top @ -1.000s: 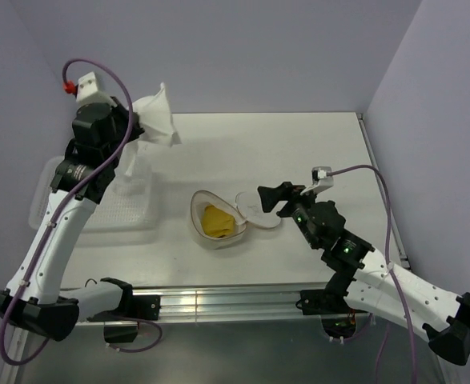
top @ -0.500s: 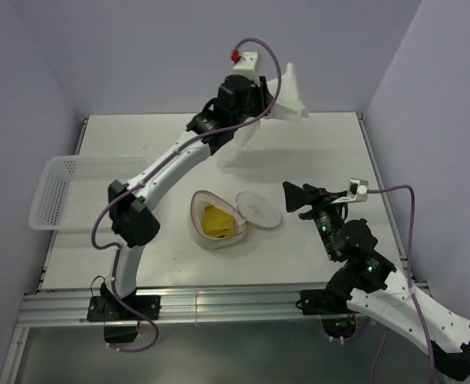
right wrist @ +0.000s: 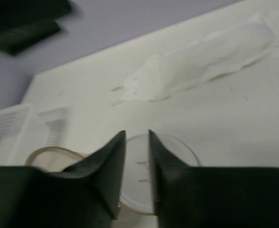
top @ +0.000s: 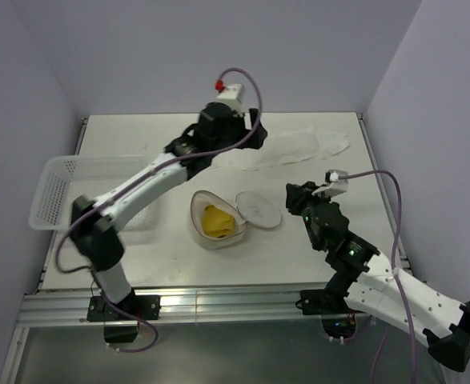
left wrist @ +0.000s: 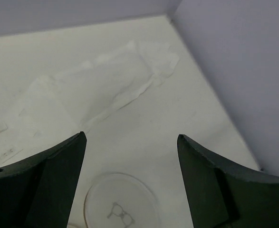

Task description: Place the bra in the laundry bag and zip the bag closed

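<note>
The laundry bag [top: 196, 210] lies open at the table's middle, brownish rim up, and the mustard-yellow bra [top: 217, 220] sits inside it. Its round white lid [top: 259, 210] is folded out flat to the right; I see the lid [left wrist: 120, 204] below the left fingers and the lid [right wrist: 172, 154] behind the right ones. My left gripper [top: 259, 138] hovers over the back of the table, wide open and empty [left wrist: 131, 137]. My right gripper [top: 292, 194] hangs just right of the lid, its jaws drawn to a narrow gap [right wrist: 137, 135] with nothing between them.
A thin white cloth [top: 299, 146] lies spread out at the back right, also in the left wrist view [left wrist: 96, 90]. A white perforated basket [top: 58, 192] stands at the left edge. Purple walls close in the back and right sides.
My left arm swung from above the basket to the back centre and let go of the white cloth, which now lies flat on the table. My right jaws narrowed.
</note>
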Available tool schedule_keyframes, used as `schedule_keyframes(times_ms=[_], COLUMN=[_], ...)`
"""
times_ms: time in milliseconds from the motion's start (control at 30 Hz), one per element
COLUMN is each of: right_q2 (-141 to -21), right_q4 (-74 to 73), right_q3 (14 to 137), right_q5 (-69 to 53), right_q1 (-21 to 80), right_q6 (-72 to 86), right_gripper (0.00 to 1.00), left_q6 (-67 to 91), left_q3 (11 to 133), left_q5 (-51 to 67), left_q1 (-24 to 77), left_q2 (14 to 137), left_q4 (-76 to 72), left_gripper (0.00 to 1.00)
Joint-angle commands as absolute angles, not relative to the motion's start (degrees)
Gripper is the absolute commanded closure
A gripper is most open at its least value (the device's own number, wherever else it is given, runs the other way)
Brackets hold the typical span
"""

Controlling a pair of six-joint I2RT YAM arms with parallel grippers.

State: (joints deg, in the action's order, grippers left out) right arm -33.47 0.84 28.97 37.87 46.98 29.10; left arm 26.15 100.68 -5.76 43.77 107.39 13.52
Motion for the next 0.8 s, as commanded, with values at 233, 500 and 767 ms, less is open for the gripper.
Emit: schedule_keyframes(times_ms=[233, 500, 767], right_q2=[-62.6, -88.9, -116.9], right_q4=[-6.4, -5.7, -23.1], right_q3=[48.3, 62.6, 95.8], right_q5=[24.4, 21.4, 13.9], right_q1=[33.8, 23.9, 24.6], right_q6=[25.3, 26.5, 23.1], right_gripper=[0.89, 0.83, 0.41], left_q6=[32.7, 29.2, 23.6], left_q3=[70.9, 56.4, 49.6], left_q5=[-0.5, -2.9, -4.7], left_q1=[43.9, 43.9, 43.9], left_q2=[67.4, 49.8, 43.2], left_q4=[4.3, 17.0, 23.5], left_gripper=[0.18, 0.17, 0.15])
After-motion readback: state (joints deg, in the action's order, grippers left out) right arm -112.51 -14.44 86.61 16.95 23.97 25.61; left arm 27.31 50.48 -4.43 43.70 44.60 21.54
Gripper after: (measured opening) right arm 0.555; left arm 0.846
